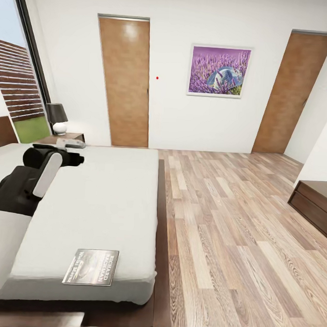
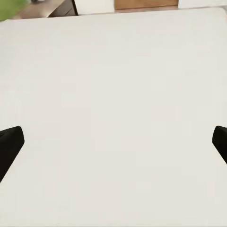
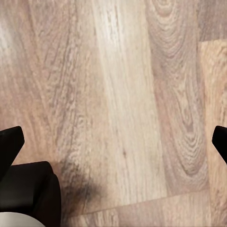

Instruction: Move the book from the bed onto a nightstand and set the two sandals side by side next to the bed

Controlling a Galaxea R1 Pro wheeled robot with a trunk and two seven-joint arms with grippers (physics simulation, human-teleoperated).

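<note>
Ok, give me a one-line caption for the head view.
Book lies on the bed's near corner, left arm over the mattress, nightstand beyond.

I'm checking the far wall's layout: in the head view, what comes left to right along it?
Black-shaded lamp on the dark brown nightstand → left brown wooden door → purple framed picture → right brown wooden door.

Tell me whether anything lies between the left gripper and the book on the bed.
Nothing visible does. The left gripper hangs open above the bare mattress, and the book lies uncovered near the bed's foot corner.
</note>
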